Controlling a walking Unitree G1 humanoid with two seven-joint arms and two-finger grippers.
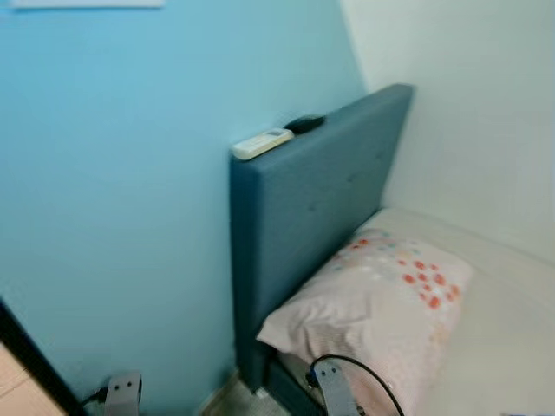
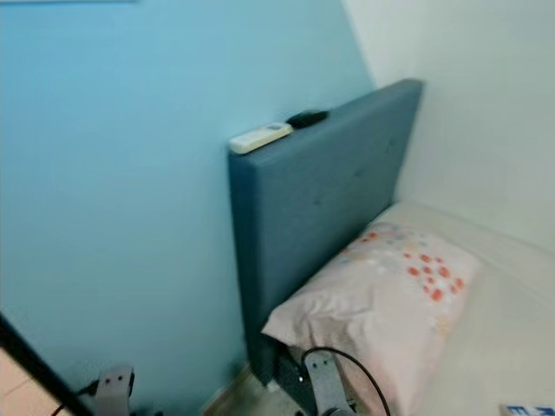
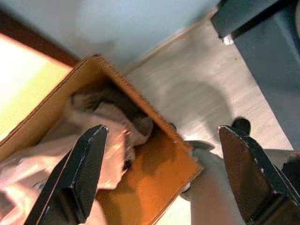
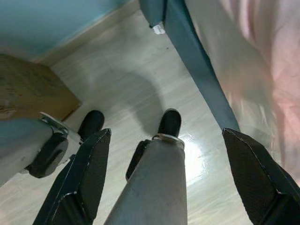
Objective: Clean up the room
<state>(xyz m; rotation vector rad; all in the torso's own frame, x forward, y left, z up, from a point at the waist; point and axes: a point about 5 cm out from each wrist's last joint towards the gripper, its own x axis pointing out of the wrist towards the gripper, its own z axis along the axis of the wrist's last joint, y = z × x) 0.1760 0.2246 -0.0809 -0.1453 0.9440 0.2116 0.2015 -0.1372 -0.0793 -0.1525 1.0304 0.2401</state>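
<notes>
Progress check on the room cleanup: looks like the robot's only partway through, going by what's lying around. Using the blue headboard (image 1: 316, 195) as the landmark: a white remote (image 1: 262, 143) sits on top of it at the end nearer the blue wall, and a small dark thing (image 1: 304, 123), too blurry to identify, sits right behind it on the same top edge. Those two look like the obvious leftovers to collect. Just in front of the headboard is a spotted pillow (image 1: 381, 299) on the bed (image 1: 503, 329), which seems fine where it is.

Down on the floor, off the headboard's wall-side corner, there's a cardboard box (image 3: 140, 185) with some crumpled fabric (image 3: 101, 129) already in it, so I'd guess some tidying has happened.

Left gripper (image 3: 164, 176) hangs over that box, fingers spread wide, holding nothing. Right gripper (image 4: 166, 176) points down at the floor near the bed frame, also wide open and empty. Nothing is being grabbed right now.
</notes>
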